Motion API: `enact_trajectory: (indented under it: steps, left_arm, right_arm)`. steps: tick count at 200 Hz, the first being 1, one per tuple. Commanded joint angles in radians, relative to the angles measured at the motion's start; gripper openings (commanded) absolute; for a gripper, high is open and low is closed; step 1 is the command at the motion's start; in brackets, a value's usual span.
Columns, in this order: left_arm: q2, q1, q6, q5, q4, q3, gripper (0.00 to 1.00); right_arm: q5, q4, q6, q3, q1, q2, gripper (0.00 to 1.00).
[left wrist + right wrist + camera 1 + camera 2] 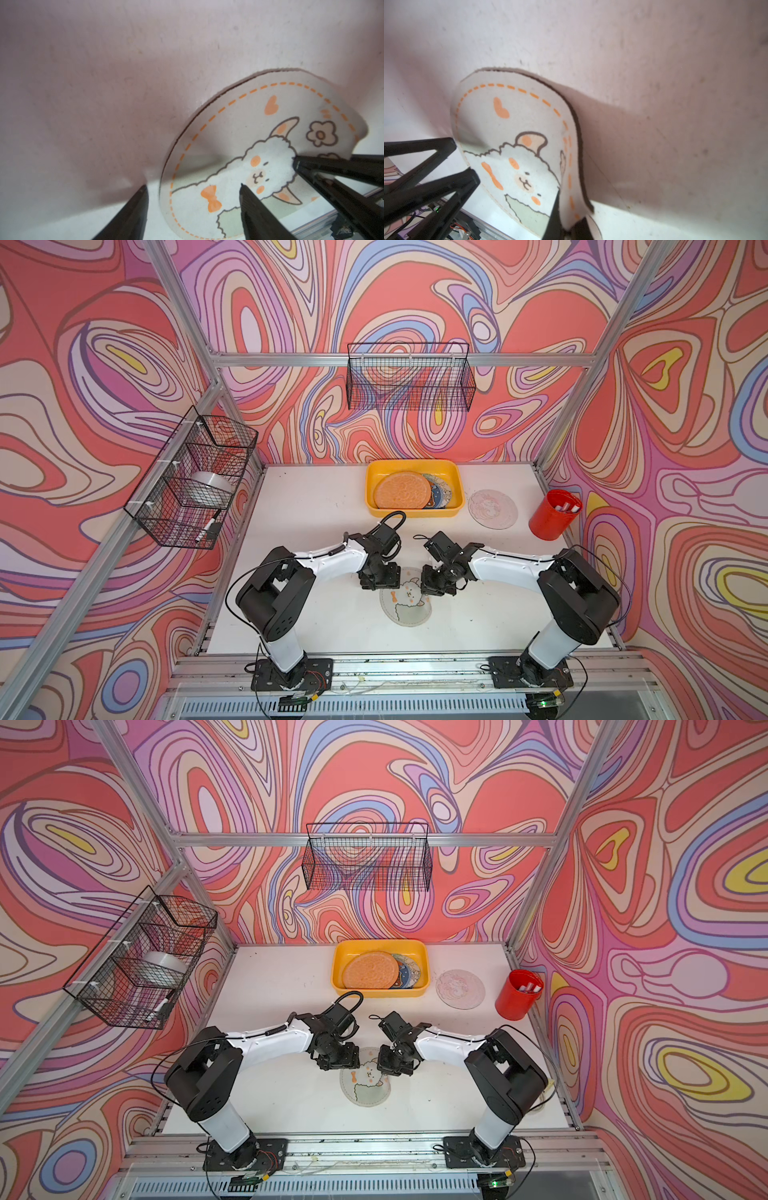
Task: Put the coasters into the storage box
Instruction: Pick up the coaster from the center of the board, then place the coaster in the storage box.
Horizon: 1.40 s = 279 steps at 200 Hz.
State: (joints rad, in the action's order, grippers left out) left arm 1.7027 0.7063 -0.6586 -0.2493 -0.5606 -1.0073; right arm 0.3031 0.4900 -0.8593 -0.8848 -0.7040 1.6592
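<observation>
Clock reference: 12 o'clock is the table's (316,506) back edge, in the top views.

1. Grippers
- Right gripper (566,220): closed fully on the rim of the alpaca coaster (519,124), at the coaster's 2 o'clock edge. The pinched edge curls up off the table; the rest of the disc lies on it.
- Left gripper (192,187): jaws apart, holding nothing. It straddles the coaster's 10 o'clock edge, one finger (257,212) over the print and the other over bare table. Whether the tips touch cannot be told.

2. Count
- Coasters outside the box: two. The alpaca coaster (405,605) sits near table centre toward 6 o'clock; a pale pink coaster (491,508) lies flat at 1 o'clock, just beside the box.
- Storage box (370,489): one, at 12 o'clock. An orange coaster (401,491) lies on top inside it, overlapping printed coasters (441,489) whose number cannot be told.
- Red cup (552,514): one, at 2 o'clock.
- Wire baskets (409,377): two, wall-mounted.

3. Room
- Bare table lies between the grippers and the box's near rim.
- The whole 9 o'clock side is bare surface.
</observation>
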Motion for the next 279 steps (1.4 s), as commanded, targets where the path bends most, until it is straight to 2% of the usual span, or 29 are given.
enact_trajectory:
  steps: [1,39,92,126,156,210,236,279]
  left_arm:
    - [-0.071,-0.006,-0.015,0.035,-0.025,0.026,0.8]
    - [-0.177,-0.044,-0.037,0.048,0.018,0.082,0.9]
    - [-0.254,-0.088,-0.042,0.049,0.048,0.124,0.97]
    - [-0.274,-0.1,-0.045,0.047,0.057,0.141,0.98]
    - [-0.291,-0.111,-0.045,0.05,0.056,0.156,0.99]
    - [-0.316,-0.129,-0.046,0.056,0.047,0.178,1.0]
    - [-0.313,-0.137,-0.04,0.055,0.039,0.178,1.0]
    - [-0.29,-0.143,-0.037,0.046,0.044,0.169,1.0]
  right_arm:
    - [-0.032,0.06,0.009,-0.026,-0.007,-0.039,0.0]
    - [-0.065,0.153,0.048,-0.159,-0.006,-0.06,0.0]
    - [-0.117,0.26,0.143,-0.451,0.034,0.002,0.0]
    - [-0.083,0.297,0.228,-0.662,0.112,0.106,0.0]
    - [-0.023,0.326,0.294,-0.864,0.177,0.256,0.0]
    - [0.038,0.341,0.32,-1.207,0.235,0.473,0.0]
    - [0.054,0.319,0.313,-1.304,0.254,0.55,0.0]
    - [0.092,0.232,0.283,-1.341,0.308,0.65,0.0]
